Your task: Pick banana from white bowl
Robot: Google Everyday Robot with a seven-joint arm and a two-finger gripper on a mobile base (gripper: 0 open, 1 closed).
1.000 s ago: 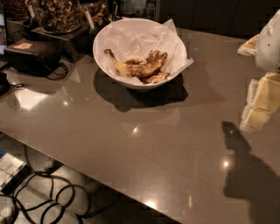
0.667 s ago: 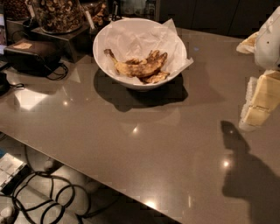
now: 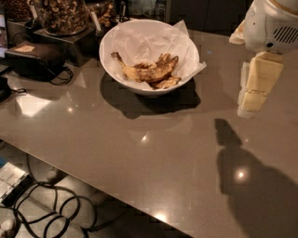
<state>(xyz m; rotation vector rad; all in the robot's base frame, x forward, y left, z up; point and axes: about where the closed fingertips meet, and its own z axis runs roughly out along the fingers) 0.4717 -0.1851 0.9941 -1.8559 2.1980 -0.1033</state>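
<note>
Camera view
Banana (image 3: 146, 72): lies on paper (image 3: 139, 39) inside the white bowl (image 3: 108, 69), stem to the upper left, shorter brown pieces touching it.
Bowl: stands on the far side of the table (image 3: 139, 153), near a jar (image 3: 60, 14).
Gripper (image 3: 249, 104): hangs at the right edge, well apart from the bowl; fully open.
Step, judged: approach.
Handling, judged: descend over the banana's middle, clear of the rim, grip across its narrow width, squeeze lightly since the fruit looks soft, and avoid catching the paper.

Snack jar (image 3: 60, 14), black pouch (image 3: 32, 58) at grey table's (image 3: 139, 158) left; cables (image 3: 56, 209) underneath
</note>
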